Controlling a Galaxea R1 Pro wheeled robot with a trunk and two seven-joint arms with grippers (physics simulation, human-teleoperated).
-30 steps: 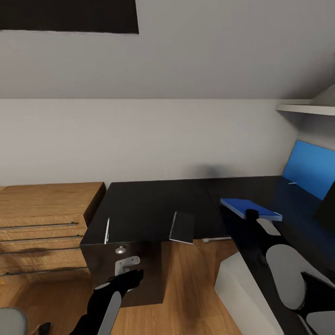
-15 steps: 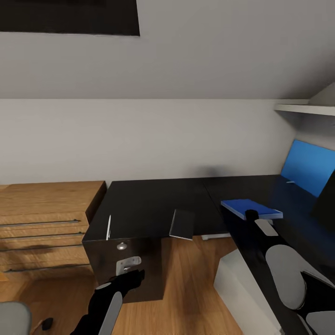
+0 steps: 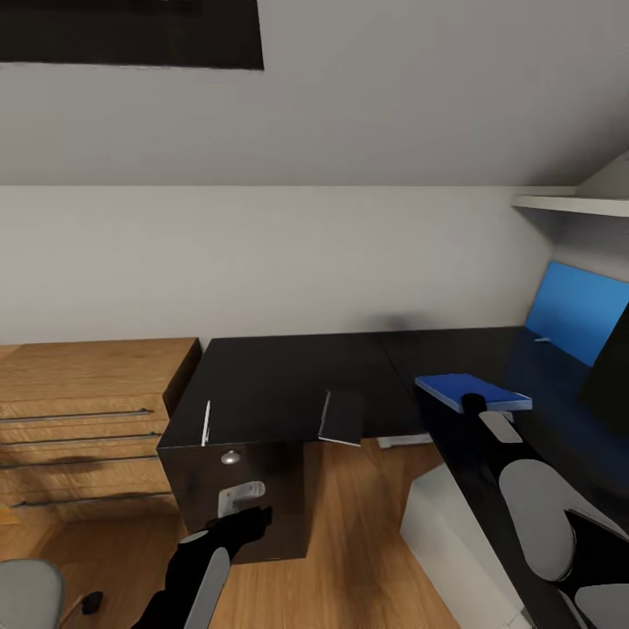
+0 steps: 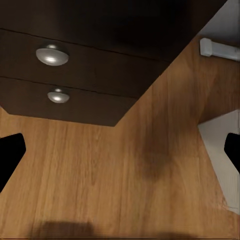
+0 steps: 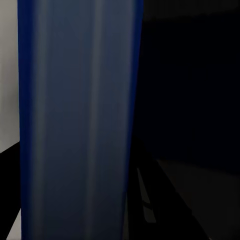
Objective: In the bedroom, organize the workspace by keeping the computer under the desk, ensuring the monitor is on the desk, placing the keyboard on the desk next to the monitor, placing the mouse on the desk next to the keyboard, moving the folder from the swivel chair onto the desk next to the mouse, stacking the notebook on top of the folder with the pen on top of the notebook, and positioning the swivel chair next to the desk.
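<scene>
The back wall [image 3: 288, 262] is plain light grey under a sloped ceiling [image 3: 393, 96] of the same grey. A dark rectangle [image 3: 131, 31] sits high on the left. A wooden dresser [image 3: 83, 411] with thin metal handles stands at the left. The floor [image 3: 358, 542] is warm wood planks. At the right there are a white shelf [image 3: 572, 205] and a blue wall panel [image 3: 572, 310].

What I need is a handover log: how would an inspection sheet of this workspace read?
Surface: black L-shaped desk.
Job's things: folder held above the desk; notebook overhanging its front edge; pen near that edge; computer on the floor; monitor at right; swivel chair at lower left.
Clutter: nothing seen.
Hands: left hand open, low before the drawer unit; right hand holding the folder.
Cables: nothing seen.
Surroundings: wooden dresser, blue wall panel, shelf.
</scene>
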